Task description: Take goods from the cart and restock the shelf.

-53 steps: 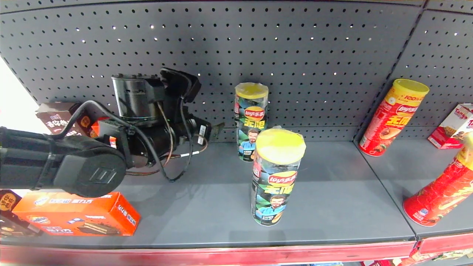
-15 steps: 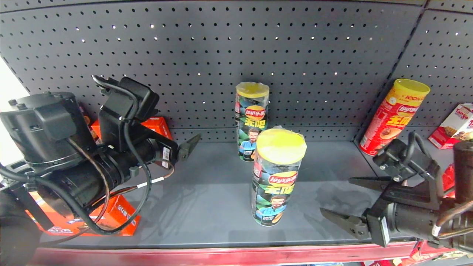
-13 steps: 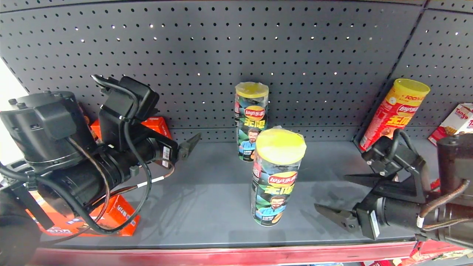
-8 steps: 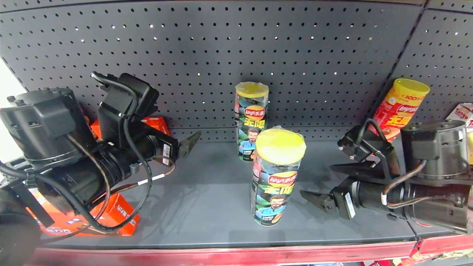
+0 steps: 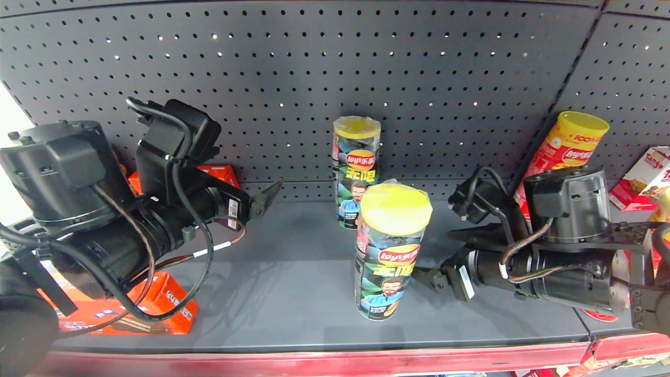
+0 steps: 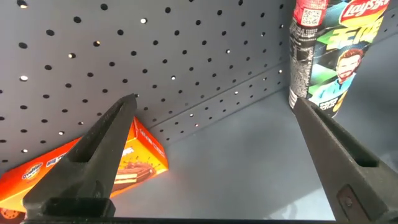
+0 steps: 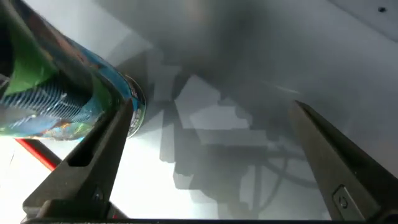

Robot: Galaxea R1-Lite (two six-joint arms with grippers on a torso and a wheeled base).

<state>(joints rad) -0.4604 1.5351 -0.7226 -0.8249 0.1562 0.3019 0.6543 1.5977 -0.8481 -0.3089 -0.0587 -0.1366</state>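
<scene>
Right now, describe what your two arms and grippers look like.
Both arms are black with round, drum-shaped joint housings. The left arm carries looping black cables, a thin brown wire with a white band, and a white sticker near the wrist. The right arm has a brown cable and a similar sticker. The left gripper and right gripper have dark, tapering wedge-shaped fingers.

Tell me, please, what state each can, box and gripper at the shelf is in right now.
Front can, upright, lid on.
Back can, upright, lid on.
Red can, lid on.
Orange box, lying flat, closed.
Left gripper, open, empty.
Right gripper, open, empty.
</scene>
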